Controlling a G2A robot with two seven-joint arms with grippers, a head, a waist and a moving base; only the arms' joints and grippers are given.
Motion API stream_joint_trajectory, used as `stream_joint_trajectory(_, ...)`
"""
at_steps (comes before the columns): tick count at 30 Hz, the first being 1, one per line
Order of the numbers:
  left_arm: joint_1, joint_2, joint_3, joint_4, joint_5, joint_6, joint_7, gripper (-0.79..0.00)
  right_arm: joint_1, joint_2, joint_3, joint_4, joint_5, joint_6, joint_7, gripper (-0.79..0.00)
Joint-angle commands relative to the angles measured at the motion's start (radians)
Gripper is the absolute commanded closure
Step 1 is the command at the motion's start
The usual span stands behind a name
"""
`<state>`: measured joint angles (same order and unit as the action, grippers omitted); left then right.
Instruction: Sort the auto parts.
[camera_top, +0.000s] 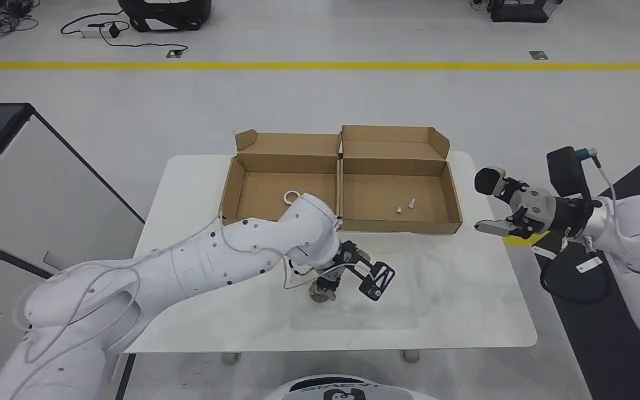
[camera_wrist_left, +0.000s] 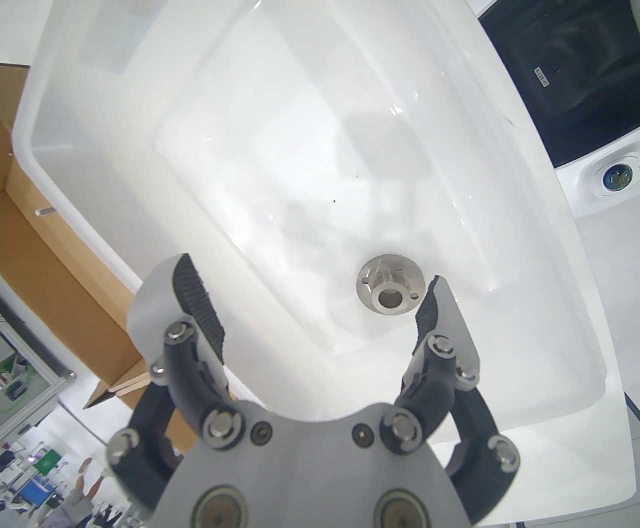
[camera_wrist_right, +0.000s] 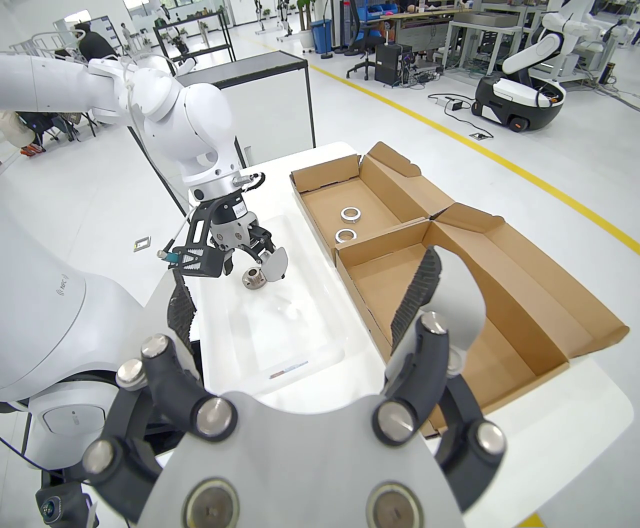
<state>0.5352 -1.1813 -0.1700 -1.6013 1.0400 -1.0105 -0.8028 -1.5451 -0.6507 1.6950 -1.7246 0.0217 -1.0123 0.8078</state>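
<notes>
From above, the left claw (camera_top: 338, 280) is hanging low over the clear tray (camera_top: 450, 290) on the table (camera_top: 180, 220), probably so it can grab the metal part (camera_top: 322, 292) lying right under it. The right claw (camera_top: 512, 218) is hanging past the table's edge, out of the way. The left box (camera_top: 255, 190) is holding two rings (camera_top: 291, 196) and the right box (camera_top: 370, 195) is holding small pins (camera_top: 405, 206), so each kind is getting its own box.

In the left wrist view, the left claw (camera_wrist_left: 310, 280) is standing spread wide. The metal part (camera_wrist_left: 390, 292) is sitting flat on the tray floor, just beside one fingertip (camera_wrist_left: 432, 305) and well apart from the other. The claw probably needs to slide over a bit.

In the right wrist view, the right claw (camera_wrist_right: 305, 280) is standing spread wide too, holding nothing.
</notes>
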Motion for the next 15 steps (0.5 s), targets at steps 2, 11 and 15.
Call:
stream_joint_trajectory(2,0.02,0.0,0.0,0.003,0.011,-0.002,-0.005,-0.785,0.0,0.0,0.0,0.0,0.0,0.0,0.0,-0.785)
stream_joint_trajectory(11,0.041,-0.003,0.0,0.02,0.055,-0.002,-0.005,-0.785,0.0,0.0,0.0,0.0,0.0,0.0,0.0,-0.785)
stream_joint_trajectory(15,0.058,-0.005,0.0,0.026,0.081,-0.002,-0.005,-0.785,0.0,0.0,0.0,0.0,0.0,0.0,0.0,-0.785)
